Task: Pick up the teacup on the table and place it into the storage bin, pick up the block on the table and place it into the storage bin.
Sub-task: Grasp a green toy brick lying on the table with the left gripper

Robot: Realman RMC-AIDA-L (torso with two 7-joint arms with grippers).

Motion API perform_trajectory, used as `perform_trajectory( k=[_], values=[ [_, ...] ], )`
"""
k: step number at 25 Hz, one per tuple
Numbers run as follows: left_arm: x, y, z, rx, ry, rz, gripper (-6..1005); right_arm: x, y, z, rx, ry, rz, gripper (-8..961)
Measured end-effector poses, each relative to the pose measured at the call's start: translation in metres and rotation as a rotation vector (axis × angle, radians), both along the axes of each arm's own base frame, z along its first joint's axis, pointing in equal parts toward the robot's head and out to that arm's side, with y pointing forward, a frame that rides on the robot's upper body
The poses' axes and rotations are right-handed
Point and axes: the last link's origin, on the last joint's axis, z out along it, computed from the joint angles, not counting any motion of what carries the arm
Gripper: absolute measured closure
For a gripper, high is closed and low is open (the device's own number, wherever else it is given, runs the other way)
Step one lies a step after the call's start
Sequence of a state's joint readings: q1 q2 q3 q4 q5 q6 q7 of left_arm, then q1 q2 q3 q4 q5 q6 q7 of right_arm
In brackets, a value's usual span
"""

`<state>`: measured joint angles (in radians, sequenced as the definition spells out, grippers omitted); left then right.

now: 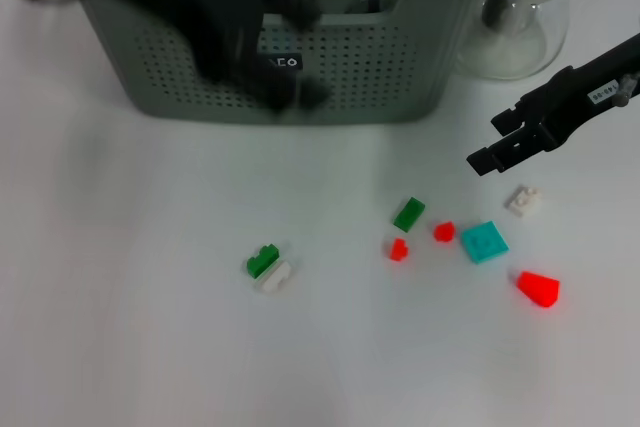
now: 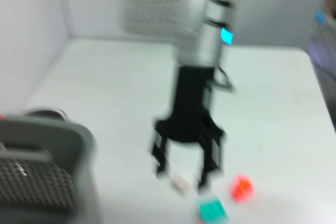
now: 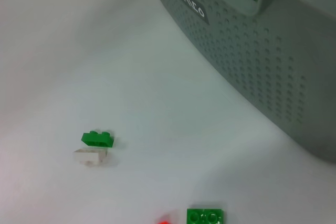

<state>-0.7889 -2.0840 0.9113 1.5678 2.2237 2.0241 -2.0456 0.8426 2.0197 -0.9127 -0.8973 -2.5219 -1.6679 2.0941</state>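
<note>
The storage bin (image 1: 400,77) stands at the back of the table, and its corner (image 2: 47,171) and perforated wall (image 3: 262,51) show in both wrist views. The teacup is out of view. Loose blocks lie in front: a green block (image 1: 408,213), two small red blocks (image 1: 444,231), a teal block (image 1: 484,242), a white block (image 1: 523,200), a red wedge (image 1: 539,289), and a green and white pair (image 1: 267,267). My right gripper (image 1: 490,142) hangs open just above the white block (image 2: 180,183), empty. My left gripper (image 1: 290,87) is a dark blur over the bin's front.
A clear glass teapot (image 1: 520,17) with a black lid stands right of the bin. The green and white pair (image 3: 95,146) lies apart from the others, toward the left. Bare white table stretches left of the blocks and along the near edge.
</note>
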Motion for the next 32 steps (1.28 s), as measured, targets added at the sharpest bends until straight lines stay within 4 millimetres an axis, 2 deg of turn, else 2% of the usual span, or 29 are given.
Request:
perform_trajectory(
  k=[3, 5, 10, 13, 22, 32],
  values=[
    [-0.015, -0.017, -0.02, -0.061, 0.105, -0.041, 268, 0.001, 0.0, 0.0, 0.004, 0.001, -0.006, 138],
    [-0.03, -0.024, -0.04, -0.096, 0.226, -0.084, 271, 0.001, 0.0, 0.0, 0.006, 0.002, -0.01, 138],
    [-0.055, -0.013, -0.08, -0.115, 0.48, -0.222, 273, 0.0, -0.001, -0.003, 0.006, 0.01, -0.033, 138],
    [-0.062, -0.009, -0.092, -0.138, 0.552, -0.298, 274, -0.001, -0.002, -0.006, 0.003, 0.012, -0.05, 138],
    [-0.073, -0.011, -0.134, -0.267, 0.726, -0.555, 273, -0.006, -0.002, -0.013, 0.006, 0.027, -0.088, 138],
    [-0.065, -0.011, -0.154, -0.311, 0.762, -0.741, 273, -0.008, -0.002, -0.019, 0.014, 0.036, -0.107, 138]
  ],
)
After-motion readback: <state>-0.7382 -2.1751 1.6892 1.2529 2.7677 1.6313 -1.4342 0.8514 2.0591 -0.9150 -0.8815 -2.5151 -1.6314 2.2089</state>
